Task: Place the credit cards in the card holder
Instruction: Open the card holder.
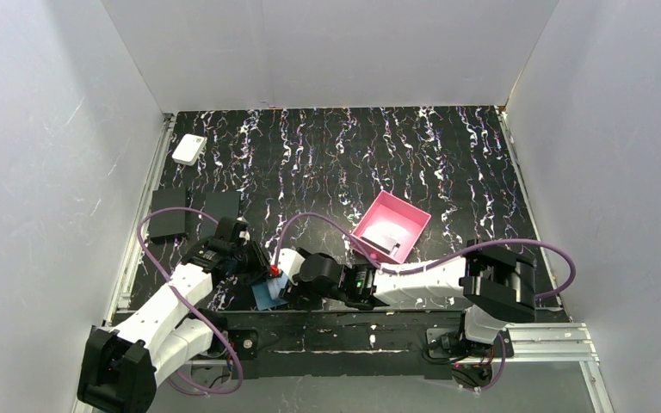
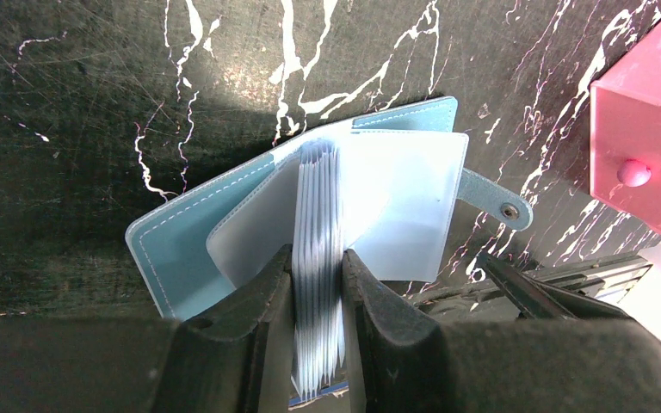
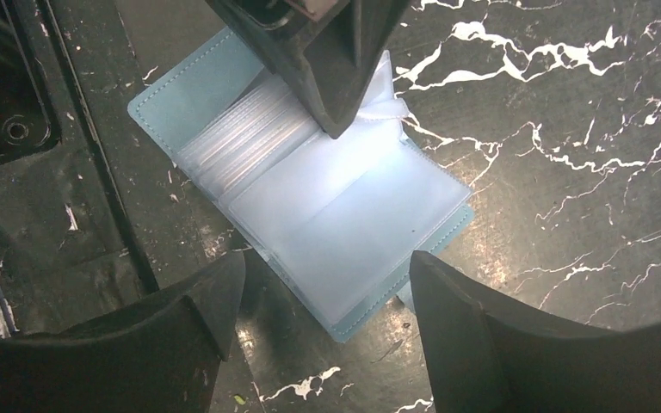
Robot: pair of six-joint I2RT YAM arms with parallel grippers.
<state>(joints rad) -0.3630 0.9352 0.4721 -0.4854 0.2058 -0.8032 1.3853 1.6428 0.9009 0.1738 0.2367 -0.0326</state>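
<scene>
**Left pincer grips the sleeves of the open holder**

The holder (image 1: pixel 267 295) lies open on the tabletop (image 1: pixel 327 163), at its near edge between the two arms. In the left wrist view its teal cover (image 2: pixel 176 237) is spread flat, the clear sleeves stand up in a fan, and the snap tab (image 2: pixel 499 200) sticks out to the right. The left pincer (image 2: pixel 317 268) is narrow, closed on the bunched sleeves of the holder (image 3: pixel 353 224), one finger pressed to each side of the stack. The right pincer (image 3: pixel 323 284) hangs just above the holder, its fingers wide apart with nothing between them. The pink tray (image 1: pixel 410 207) sits beyond the right arm, apart from the holder; something flat lies in it, too small to tell what.
</scene>
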